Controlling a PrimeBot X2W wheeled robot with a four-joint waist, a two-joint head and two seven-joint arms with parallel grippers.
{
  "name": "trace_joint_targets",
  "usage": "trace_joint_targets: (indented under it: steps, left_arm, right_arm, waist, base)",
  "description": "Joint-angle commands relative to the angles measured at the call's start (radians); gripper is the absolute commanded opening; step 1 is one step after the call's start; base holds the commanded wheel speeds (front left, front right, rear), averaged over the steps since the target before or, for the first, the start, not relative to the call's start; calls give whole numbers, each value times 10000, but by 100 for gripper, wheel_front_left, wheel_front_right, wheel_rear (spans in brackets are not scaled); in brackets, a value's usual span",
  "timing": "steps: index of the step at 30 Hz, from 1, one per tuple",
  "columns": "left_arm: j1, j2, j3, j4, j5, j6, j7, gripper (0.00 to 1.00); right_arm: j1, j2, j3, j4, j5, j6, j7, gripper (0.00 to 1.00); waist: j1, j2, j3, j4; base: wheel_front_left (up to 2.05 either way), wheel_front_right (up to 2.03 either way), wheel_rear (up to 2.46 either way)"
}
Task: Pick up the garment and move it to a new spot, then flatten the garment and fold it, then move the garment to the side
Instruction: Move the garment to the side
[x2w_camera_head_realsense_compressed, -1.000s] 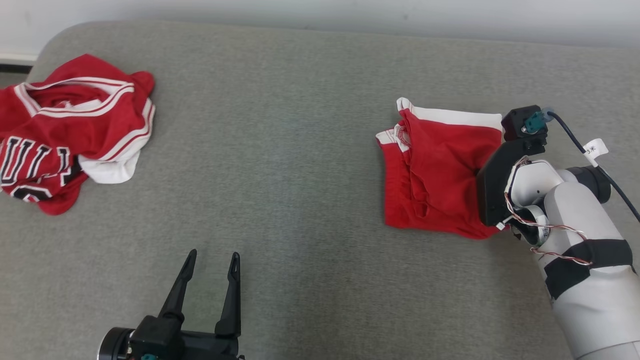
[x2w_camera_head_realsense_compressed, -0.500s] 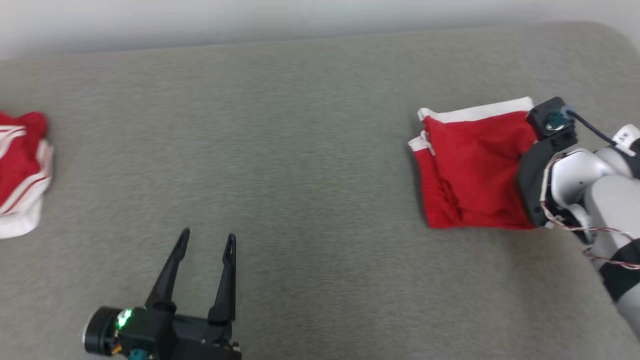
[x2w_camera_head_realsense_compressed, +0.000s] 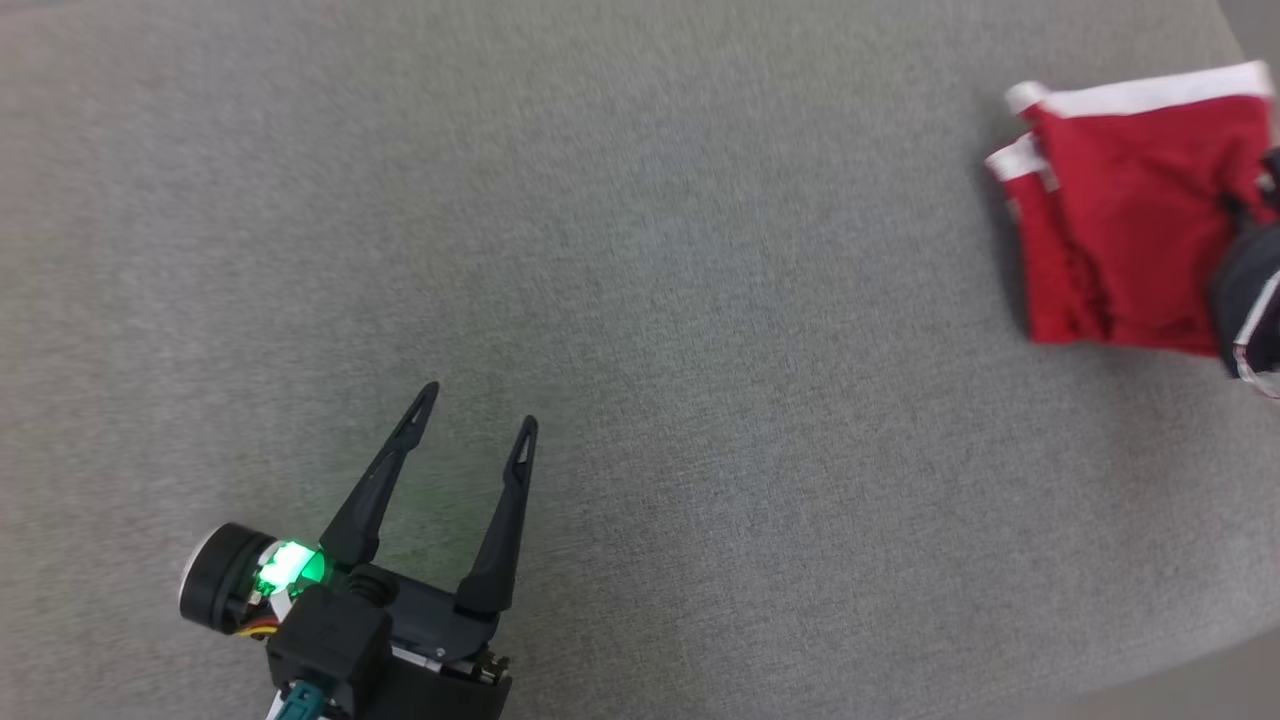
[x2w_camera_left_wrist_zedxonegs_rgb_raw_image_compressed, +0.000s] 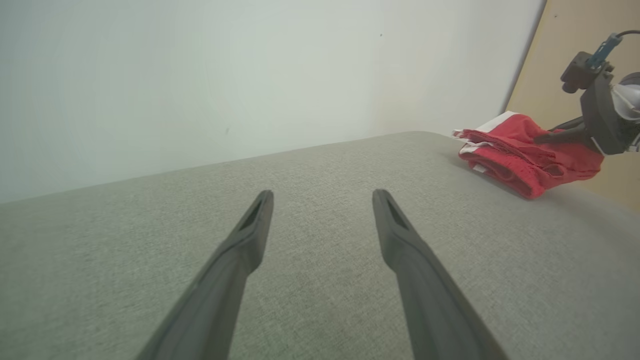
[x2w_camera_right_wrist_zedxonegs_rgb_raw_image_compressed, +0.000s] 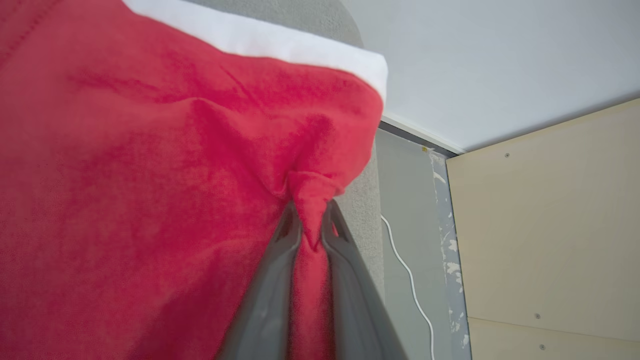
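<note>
At seven o'clock the left gripper (x2w_camera_head_realsense_compressed: 479, 406) hovers over the grey cushion (x2w_camera_head_realsense_compressed: 700, 300), jaws wide apart and empty. At two o'clock the right gripper (x2w_camera_right_wrist_zedxonegs_rgb_raw_image_compressed: 311, 220), jaws nearly closed, pinches the folded red garment (x2w_camera_head_realsense_compressed: 1130, 220). The head camera has swung since a second ago, so the garment now sits near the frame edge.

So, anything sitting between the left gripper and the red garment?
Nothing visible. Bare grey cushion lies between the open left gripper and the folded red garment, which sits near the cushion's right edge. The right gripper is shut on a pinch of its cloth.
</note>
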Motion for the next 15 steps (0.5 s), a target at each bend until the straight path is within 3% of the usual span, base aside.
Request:
trace_joint_targets:
  steps: [1,6,13,14,15]
  left_arm:
    - [-152,109,-85,-182,-15,-63,102,100]
    - [-181,468,-128,-626,8,-37,464,100]
    - [-136,753,-24,-1085,40,11,668,100]
    - [-148,766,-35,-1107,49,19,698,100]
    - [-171,765,-52,-1123,56,29,715,100]
  right_arm:
    - [-180,-133,-42,158,-284,-28,-312,0]
    - [-715,-306,-731,749,-1092,-28,-1554,0]
    - [-1125,63,-1885,1406,-2318,-28,-2880,0]
    - [-1150,83,-2018,1435,-2613,-28,-3024,38]
    - [-1185,140,-2220,1480,-2901,-28,-3127,100]
  waist:
    - [-2,-2,864,-439]
    - [-2,-2,1499,-549]
    - [-2,-2,1946,-650]
    - [-2,-2,1961,-660]
    - [-2,-2,1963,-670]
  base:
    - [0,0,0]
    - [0,0,0]
    - [0,0,0]
    - [0,0,0]
    - [0,0,0]
